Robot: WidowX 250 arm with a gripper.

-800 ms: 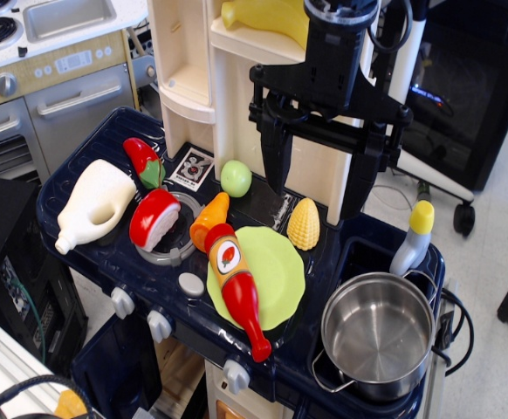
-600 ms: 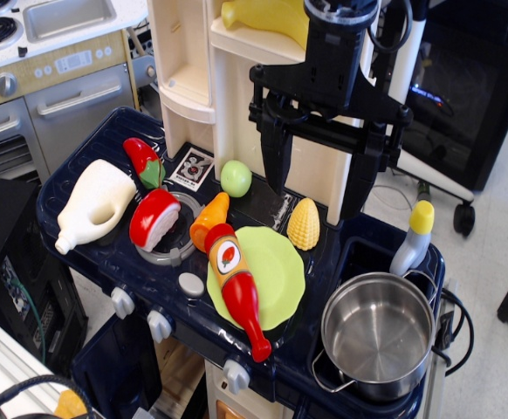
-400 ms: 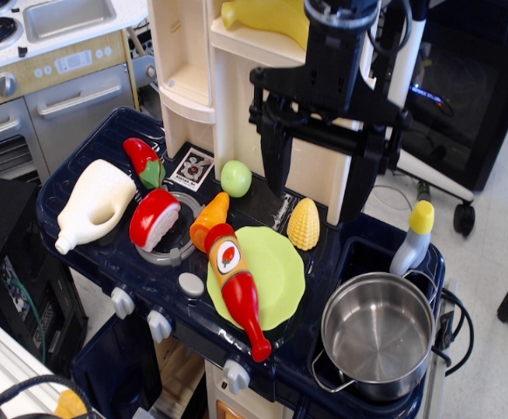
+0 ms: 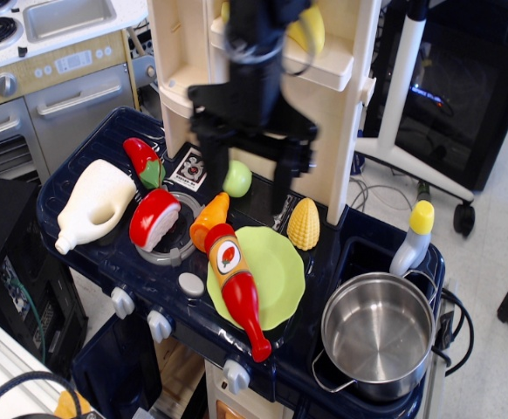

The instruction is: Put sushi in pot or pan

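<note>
The sushi (image 4: 154, 219), a glossy red top over a white base, lies tilted on the grey round burner (image 4: 174, 240) at the left of the toy stove. The shiny steel pot (image 4: 377, 333) with wire loop handles stands empty at the front right. My gripper (image 4: 246, 194) hangs open and empty above the back of the counter, its fingers spread either side of the green ball (image 4: 236, 178). It is up and to the right of the sushi, and far left of the pot.
A white bottle (image 4: 94, 204) and a red chili pepper (image 4: 143, 161) lie left of the sushi. An orange carrot (image 4: 209, 219), a red ketchup bottle (image 4: 236, 288) on a green plate (image 4: 276, 272), a yellow corn (image 4: 304, 224) and a yellow-capped bottle (image 4: 412, 239) are nearby. The cream shelf unit (image 4: 341, 105) stands behind.
The gripper has swung left, from above the corn and plate to above the green ball, and sits a little lower. It stays open. No objects have moved.
</note>
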